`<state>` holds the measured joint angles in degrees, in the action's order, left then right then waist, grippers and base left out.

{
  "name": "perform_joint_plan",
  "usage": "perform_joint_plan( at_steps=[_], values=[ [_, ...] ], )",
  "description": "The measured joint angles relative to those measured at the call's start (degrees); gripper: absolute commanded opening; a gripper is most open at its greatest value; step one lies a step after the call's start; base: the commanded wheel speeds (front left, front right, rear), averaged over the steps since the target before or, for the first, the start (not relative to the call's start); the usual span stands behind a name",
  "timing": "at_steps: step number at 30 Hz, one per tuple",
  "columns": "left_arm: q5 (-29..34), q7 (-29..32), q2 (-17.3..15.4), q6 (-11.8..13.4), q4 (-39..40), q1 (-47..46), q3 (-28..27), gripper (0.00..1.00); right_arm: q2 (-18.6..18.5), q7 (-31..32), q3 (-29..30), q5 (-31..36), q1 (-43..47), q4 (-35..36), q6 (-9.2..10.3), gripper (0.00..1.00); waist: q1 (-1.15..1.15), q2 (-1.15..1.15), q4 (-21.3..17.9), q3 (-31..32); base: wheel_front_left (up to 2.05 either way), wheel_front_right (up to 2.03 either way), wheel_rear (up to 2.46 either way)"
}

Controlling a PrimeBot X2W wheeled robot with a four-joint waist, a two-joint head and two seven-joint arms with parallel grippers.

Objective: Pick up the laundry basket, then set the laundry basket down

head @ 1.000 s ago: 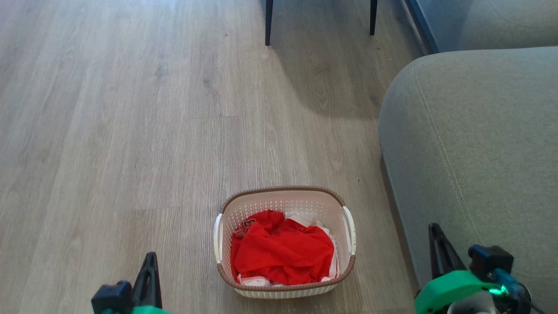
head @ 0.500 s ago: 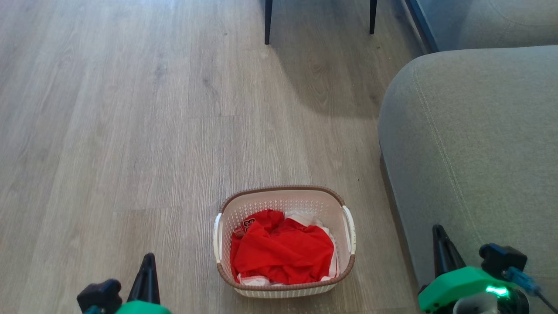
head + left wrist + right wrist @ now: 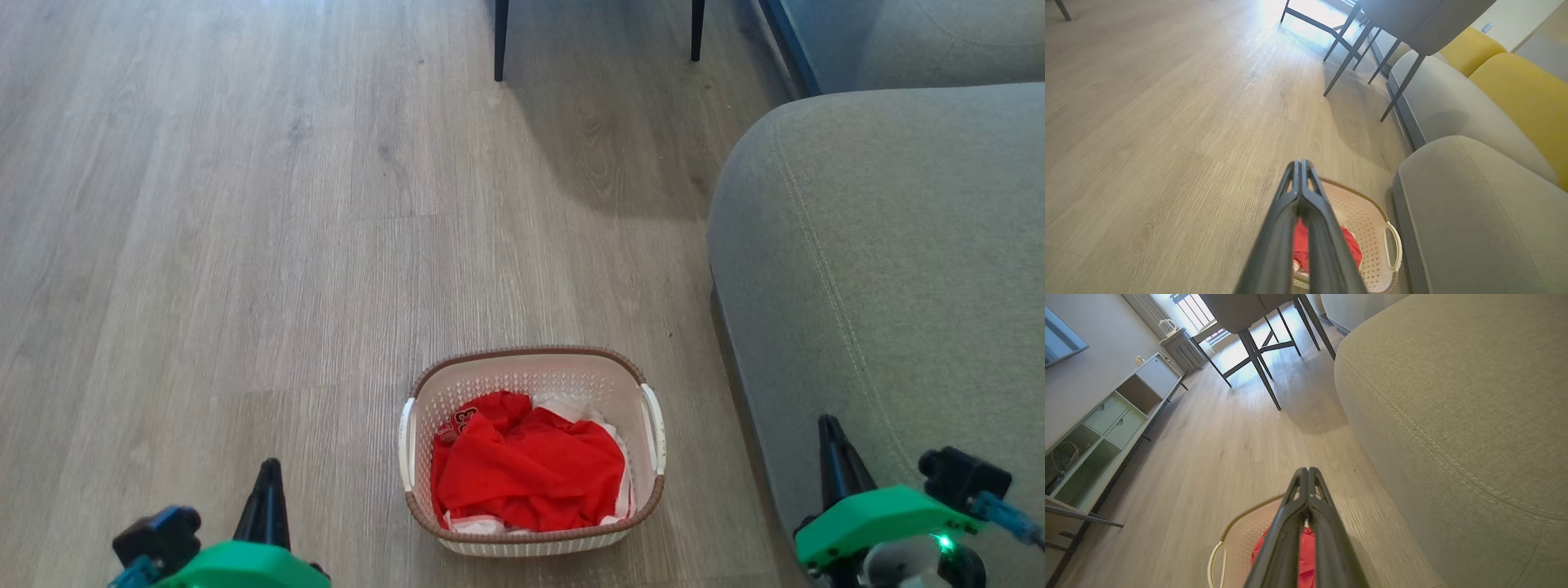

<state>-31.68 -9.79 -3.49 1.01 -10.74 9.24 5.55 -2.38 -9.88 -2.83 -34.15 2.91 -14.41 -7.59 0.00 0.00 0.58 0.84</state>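
Observation:
The laundry basket (image 3: 522, 382), cream-white with a brown rim and white side handles, stands on the wood floor with red clothing (image 3: 526, 469) inside. My left gripper (image 3: 268, 472) is low at its left, fingers pressed together, apart from the basket and holding nothing. My right gripper (image 3: 829, 426) is at the basket's right, in front of the sofa, also shut and empty. In the left wrist view the shut left gripper (image 3: 1300, 164) points over the basket (image 3: 1367, 220). In the right wrist view the shut right gripper (image 3: 1306, 471) rises above the basket (image 3: 1241, 535).
A grey sofa (image 3: 882, 269) stands close along the basket's right side. Dark chair legs (image 3: 500, 41) stand on the floor farther ahead. A low cabinet (image 3: 1106, 428) runs along the wall at the left of the right wrist view. Open wood floor (image 3: 245, 245) lies left and ahead.
Both grippers have drifted outward in the head view, the left to the left, the right to the right. The basket has stayed in place.

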Motion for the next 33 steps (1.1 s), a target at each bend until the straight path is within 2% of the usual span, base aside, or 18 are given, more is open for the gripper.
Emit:
perform_joint_plan(
  at_steps=[33],
  values=[
    [-22.03,5.12,-0.04,-2.87,-1.58,-3.65,-2.56,0.0,-0.33,4.85,2.77,-21.19,-1.64,-0.47,0.01,0.0,0.0,0.0,-0.2,-0.37,0.0,0.0,0.0]
  ],
)
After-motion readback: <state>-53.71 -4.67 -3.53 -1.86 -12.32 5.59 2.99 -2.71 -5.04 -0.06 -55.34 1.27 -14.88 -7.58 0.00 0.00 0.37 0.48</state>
